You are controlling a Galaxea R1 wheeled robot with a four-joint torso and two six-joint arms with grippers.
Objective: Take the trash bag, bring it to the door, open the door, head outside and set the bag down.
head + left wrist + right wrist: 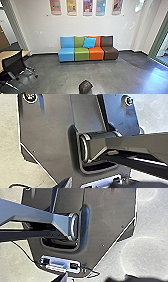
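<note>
Step in hand: judged to be the approach, with the bag near the robot and the pick-up not yet done.
Next move: it calls for lining up on the bag, reaching low and closing on its upper part; a loose pinch could slip or tear it.
Wall: broad, white and plain, behind the seating.
Floor: smooth grey, polished, with a bluish glare near a green-framed glass panel at the right; whether that panel is the door wanted, I cannot tell.
Sofa: low, armless, four padded blocks in light blue, green, orange and brown, set against the wall.
Table: pale wood-coloured top, at the left edge of the head view.
Chair: black, mesh-backed, on castors, beside the table.
Hangings: five tall, colourful printed panels, in a row above the sofa.
Trash bag: dark, rounded, lumpy, seemingly thin plastic, low in the middle of the head view, well apart from the sofa; it appears to be on the floor, though its base is cut off.
Bag contents: hidden; the bulging form suggests something inside, but how full or heavy, I cannot tell.
Cushion: bright blue, square, fabric-looking, leaning where green meets orange.
Grippers: whether either is open, closed or gripping anything, I cannot tell.
</note>
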